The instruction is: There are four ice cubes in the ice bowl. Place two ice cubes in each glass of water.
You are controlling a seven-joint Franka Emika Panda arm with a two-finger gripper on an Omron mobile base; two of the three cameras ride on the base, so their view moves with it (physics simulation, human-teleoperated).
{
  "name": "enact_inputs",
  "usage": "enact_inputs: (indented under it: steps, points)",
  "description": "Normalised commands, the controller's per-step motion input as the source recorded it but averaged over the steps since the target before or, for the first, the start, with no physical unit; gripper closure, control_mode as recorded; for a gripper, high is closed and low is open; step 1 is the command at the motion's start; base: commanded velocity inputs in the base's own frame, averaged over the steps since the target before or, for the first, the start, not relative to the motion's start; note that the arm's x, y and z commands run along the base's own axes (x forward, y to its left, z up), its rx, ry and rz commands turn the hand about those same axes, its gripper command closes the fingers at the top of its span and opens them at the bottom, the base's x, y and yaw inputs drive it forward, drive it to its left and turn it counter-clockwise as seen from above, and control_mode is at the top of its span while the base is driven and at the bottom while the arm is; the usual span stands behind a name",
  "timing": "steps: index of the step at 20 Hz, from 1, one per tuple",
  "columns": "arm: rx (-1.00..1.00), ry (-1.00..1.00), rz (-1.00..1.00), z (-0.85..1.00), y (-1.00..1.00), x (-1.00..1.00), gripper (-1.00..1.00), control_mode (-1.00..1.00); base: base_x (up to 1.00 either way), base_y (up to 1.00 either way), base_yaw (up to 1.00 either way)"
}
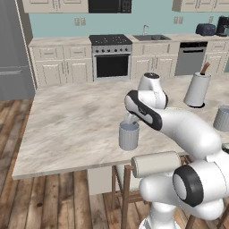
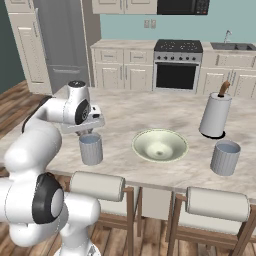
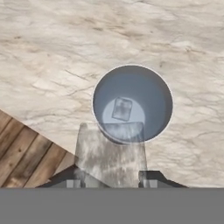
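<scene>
One glass of water (image 1: 129, 137) (image 2: 91, 149) stands near the counter's front edge, and my gripper (image 1: 130, 120) (image 2: 88, 131) hangs just above its rim. The hand view looks straight down into this glass (image 3: 158, 89), where one ice cube (image 3: 122, 108) lies at the bottom. My gripper (image 3: 109, 179) is shut on another ice cube (image 3: 109, 151), a pale translucent block between the fingertips, over the glass's near edge. The ice bowl (image 2: 170, 136) sits mid-counter to the right, and I make out no cubes in it. The second glass (image 2: 225, 157) (image 1: 222, 118) stands further right.
A tall white holder (image 2: 215, 115) (image 1: 197, 89) with a brown-handled utensil stands behind the second glass. Stool backs (image 2: 97, 186) (image 2: 217, 204) line the counter's front edge. The wooden floor (image 3: 26, 153) lies below that edge. Bare marble stretches left and behind.
</scene>
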Motion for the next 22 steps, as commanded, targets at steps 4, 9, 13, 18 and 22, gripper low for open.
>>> enact_inputs:
  steps: [4, 9, 13, 18, 22]
  points:
    - [0.0, 0.0, 0.02, -0.12, 0.0, 0.14, 1.0, -1.0, 0.0, 0.0, 0.0]
    - [0.0, 0.06, 0.02, -0.13, 0.01, 0.25, 1.0, -1.0, 0.0, 0.0, 0.0]
    - [0.0, 0.07, 0.02, -0.09, 0.03, 0.29, 1.0, -1.0, 0.0, 0.0, 0.0]
    - [0.0, 0.03, 0.02, -0.03, 0.05, 0.21, 1.0, -1.0, 0.0, 0.0, 0.0]
    - [-0.01, 0.0, 0.02, -0.01, 0.05, 0.01, 1.0, -1.0, 0.0, 0.0, 0.0]
